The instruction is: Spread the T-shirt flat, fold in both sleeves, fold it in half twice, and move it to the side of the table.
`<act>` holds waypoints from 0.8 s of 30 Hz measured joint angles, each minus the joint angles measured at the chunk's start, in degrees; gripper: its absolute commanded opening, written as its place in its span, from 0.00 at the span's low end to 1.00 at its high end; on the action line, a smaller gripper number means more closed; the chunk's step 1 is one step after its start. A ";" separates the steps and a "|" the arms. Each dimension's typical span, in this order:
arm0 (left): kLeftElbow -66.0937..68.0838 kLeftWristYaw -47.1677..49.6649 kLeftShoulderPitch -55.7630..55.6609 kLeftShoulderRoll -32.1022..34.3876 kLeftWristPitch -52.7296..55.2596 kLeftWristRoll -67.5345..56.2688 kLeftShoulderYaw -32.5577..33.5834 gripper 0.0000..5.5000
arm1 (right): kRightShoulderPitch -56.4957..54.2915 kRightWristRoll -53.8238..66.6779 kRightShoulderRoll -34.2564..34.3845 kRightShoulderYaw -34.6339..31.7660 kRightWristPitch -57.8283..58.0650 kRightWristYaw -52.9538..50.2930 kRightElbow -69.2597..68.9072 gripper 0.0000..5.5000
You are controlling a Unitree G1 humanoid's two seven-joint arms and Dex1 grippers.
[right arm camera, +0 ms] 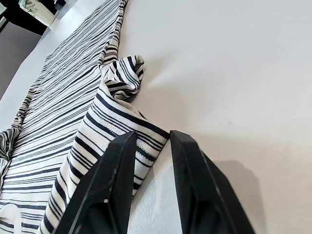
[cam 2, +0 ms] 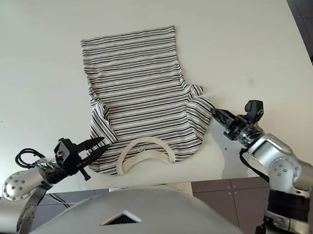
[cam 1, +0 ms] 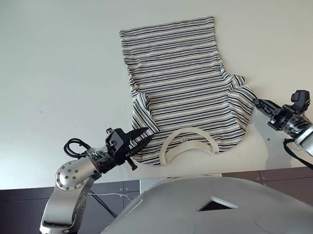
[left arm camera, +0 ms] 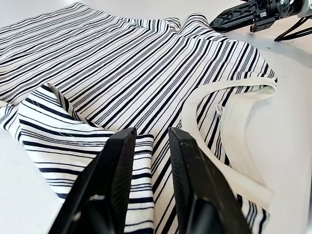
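Apparently poised to pinch, left gripper [cam 1: 146, 135] and right gripper [cam 1: 258, 104] sit narrowly parted, empty, at the shoulder corners of the shirt [cam 1: 177, 77].

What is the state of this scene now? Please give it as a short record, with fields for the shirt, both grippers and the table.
T-shirt: striped, lying on the table, collar toward the robot, hem on the far side
Left sleeve: folded in over the body
Right sleeve: not yet folded in, bunched at its top
Left gripper: at the left sleeve's near corner, fingers open
Right gripper: at the right sleeve's outer edge, fingers open, cloth corner between them
Table: white
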 measured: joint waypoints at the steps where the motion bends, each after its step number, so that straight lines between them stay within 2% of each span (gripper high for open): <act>1: 0.11 -0.02 -0.22 0.04 0.00 0.00 0.00 0.22 | -0.05 -0.39 0.00 0.16 -0.41 0.29 0.18 0.23; 3: 0.13 -0.12 -0.48 0.19 0.00 -0.01 0.01 0.22 | 0.04 -1.15 0.00 0.71 -1.19 0.59 0.19 0.23; 9: 0.13 -0.18 -0.68 0.24 0.02 -0.01 0.01 0.23 | 0.52 -2.43 0.04 1.92 -2.33 1.68 -0.58 0.03; 14: 0.13 0.00 -0.66 0.24 0.04 0.00 0.01 0.23 | 0.47 -2.95 0.02 1.75 -2.68 1.60 -0.95 0.02; 19: 0.14 0.15 -0.68 0.24 0.08 -0.09 0.25 0.23 | 4.95 0.69 -1.92 1.59 -1.27 7.22 -10.67 0.02; 24: 0.11 0.24 -0.60 0.23 0.15 -0.12 0.40 0.23 | 4.44 3.25 -2.42 1.32 -1.41 7.36 -17.90 0.02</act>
